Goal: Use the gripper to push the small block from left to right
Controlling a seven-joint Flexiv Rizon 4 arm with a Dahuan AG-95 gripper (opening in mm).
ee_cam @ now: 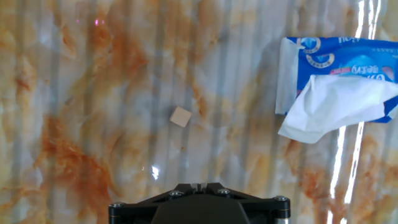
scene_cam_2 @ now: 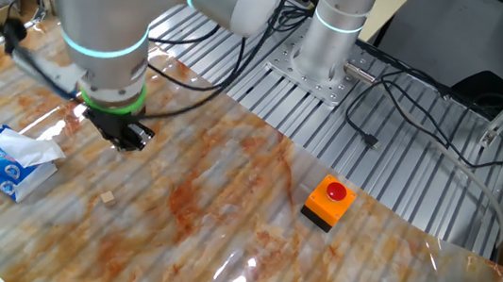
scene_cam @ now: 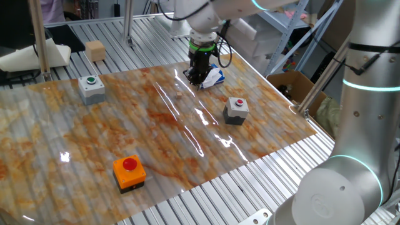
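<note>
- small block (ee_cam: 181,116) sits alone on the marbled sheet, toward its far edge
- gripper (scene_cam_2: 125,136) hangs just above, fingers look pressed together
- tissue pack (ee_cam: 339,84) near the edge

Marble-print orange-grey table sheet (scene_cam: 156,125): glossy, smooth film, strong glare streaks. Ribbed silver metal table (scene_cam: 262,194) under it, satin finish. Tiny tan cube (ee_cam: 181,116): matt bare wood. Blue-white tissue pack (ee_cam: 348,59) at 2 o'clock in hand view: shiny plastic wrap, soft crinkled white paper. Black two-finger gripper (scene_cam_2: 128,142): matt. Orange button box (scene_cam_2: 329,202): smooth plastic, glossy red cap.
</note>
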